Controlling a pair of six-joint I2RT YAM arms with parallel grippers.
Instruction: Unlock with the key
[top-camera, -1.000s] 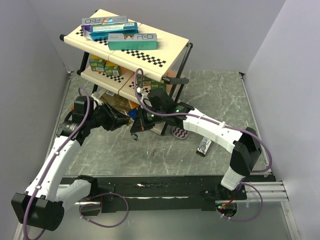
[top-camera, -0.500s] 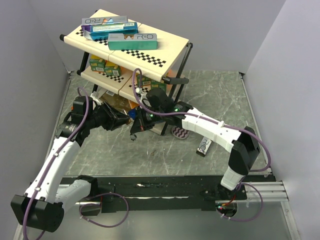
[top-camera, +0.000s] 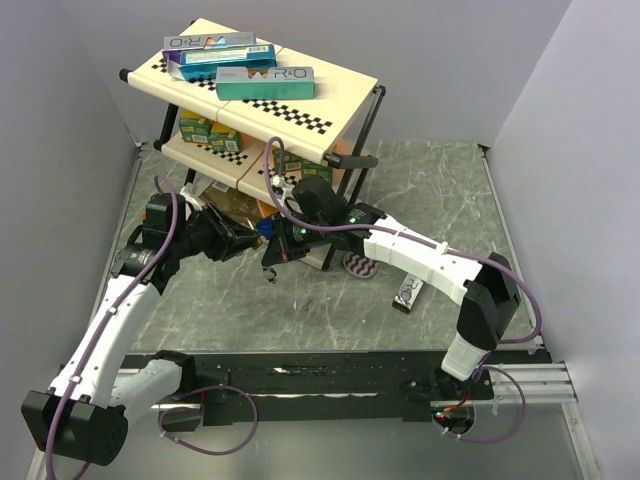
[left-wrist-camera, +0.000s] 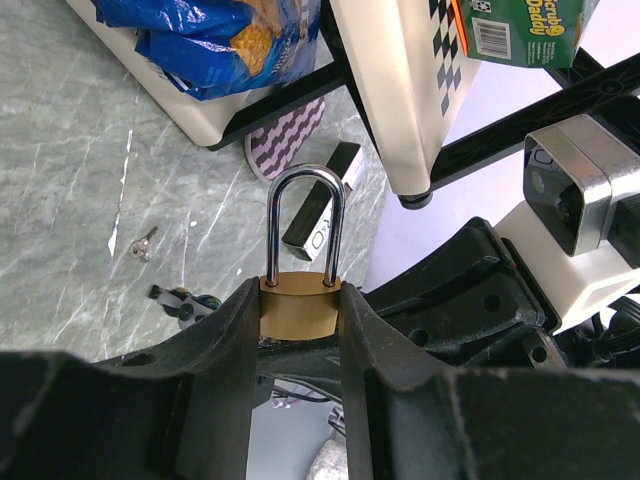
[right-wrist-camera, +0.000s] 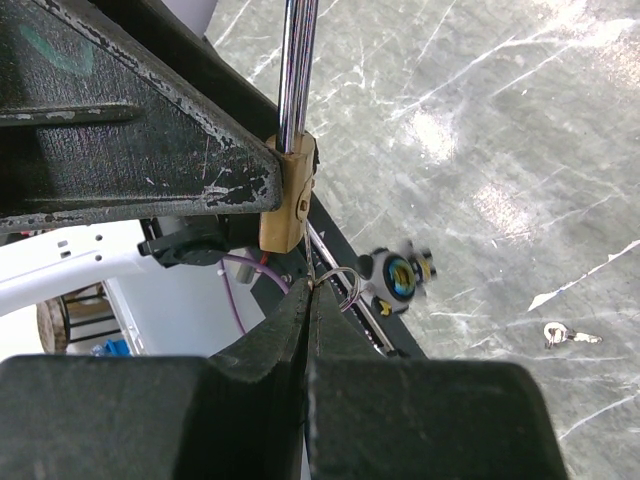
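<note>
The left gripper (left-wrist-camera: 300, 293) is partway open and clamps the brass padlock (right-wrist-camera: 288, 195) by its two flat sides, with the steel shackle (left-wrist-camera: 305, 215) sticking out clear beyond the fingertips. The right gripper (right-wrist-camera: 308, 296) is pinched fully together, its tips right at the lock's bottom edge. It grips the key (right-wrist-camera: 312, 282), of which I can only see a sliver and the thin wire ring (right-wrist-camera: 340, 277) poking out beside the tips. Whether the blade is in the keyhole I cannot tell. A small dark fob (right-wrist-camera: 395, 277) with a blue-green centre shows just past the ring.

The two grippers meet nose to nose above the table (top-camera: 430, 190), close in front of the rack (top-camera: 340, 85) and near its lower shelf and front legs, so it is tight on that far side. A loose key (left-wrist-camera: 143, 243) lies on the marble below. A striped round pad (top-camera: 358, 265) and a small black block (top-camera: 408, 292) lie to the right, near the right arm. The near and right stretches of marble are open, and the left arm's elbow is close to the left wall.
</note>
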